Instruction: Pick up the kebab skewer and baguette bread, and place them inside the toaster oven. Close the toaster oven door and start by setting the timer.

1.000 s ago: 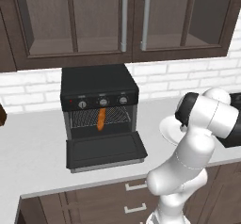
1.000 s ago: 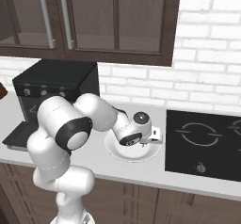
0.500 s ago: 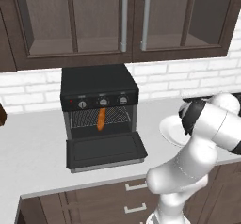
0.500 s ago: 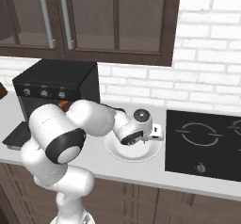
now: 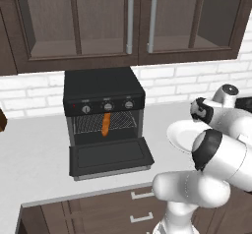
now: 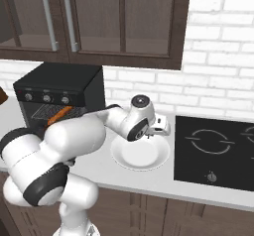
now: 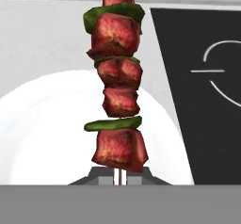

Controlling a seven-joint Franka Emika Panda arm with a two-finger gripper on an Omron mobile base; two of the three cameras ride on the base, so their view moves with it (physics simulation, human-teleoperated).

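In the claw (image 7: 120, 180), kebab skewer (image 7: 117, 86): red meat, green slices.

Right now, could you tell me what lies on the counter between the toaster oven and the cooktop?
The white plate lies between the toaster oven and the cooktop in the right base view, with bare counter around it.

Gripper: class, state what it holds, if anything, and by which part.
The gripper holds the kebab skewer by the bare stick end below its lowest meat chunk.
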